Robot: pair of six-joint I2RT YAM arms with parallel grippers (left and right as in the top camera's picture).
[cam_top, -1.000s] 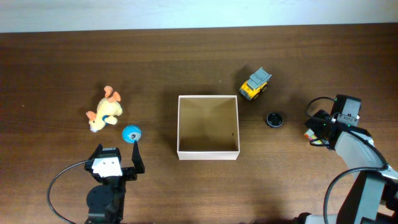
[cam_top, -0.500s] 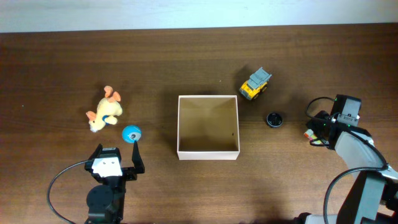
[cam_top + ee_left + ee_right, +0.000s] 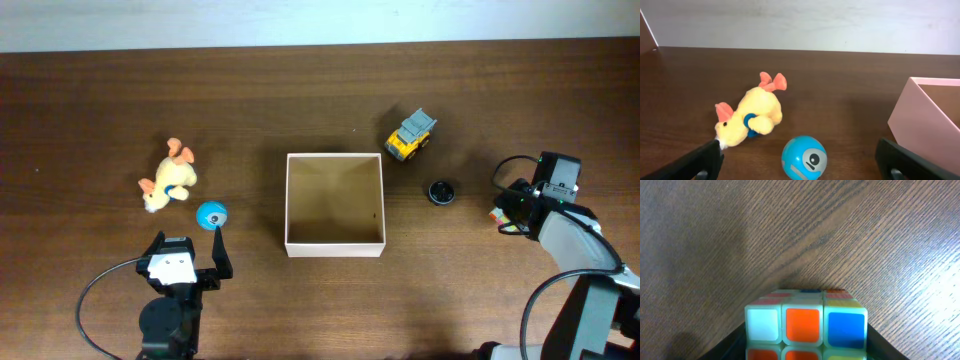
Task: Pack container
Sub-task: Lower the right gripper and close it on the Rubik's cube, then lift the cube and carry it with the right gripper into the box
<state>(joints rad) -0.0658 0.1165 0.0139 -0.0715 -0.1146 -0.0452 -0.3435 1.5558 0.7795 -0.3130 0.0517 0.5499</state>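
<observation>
Your right pincer (image 3: 805,347) is closed on a puzzle cube (image 3: 806,325), its dark fingers pressed against the cube's two sides; you cannot tell from these views whether the cube is clear of the tabletop (image 3: 300,90). Your left pincer (image 3: 188,245) stands wide apart and holds nothing, with a blue ball (image 3: 804,157) just ahead of its gap. The container (image 3: 335,247) sits mid-tabletop, open side up and apparently bare inside. From the loaded right pincer it lies to the left, with a small black round piece (image 3: 441,191) between them. Being square, it offers no long axis to align with. In my judgement the delivery falls to the right arm. Farther off lie a yellow plush duck (image 3: 168,177) and a yellow toy truck (image 3: 411,134).
</observation>
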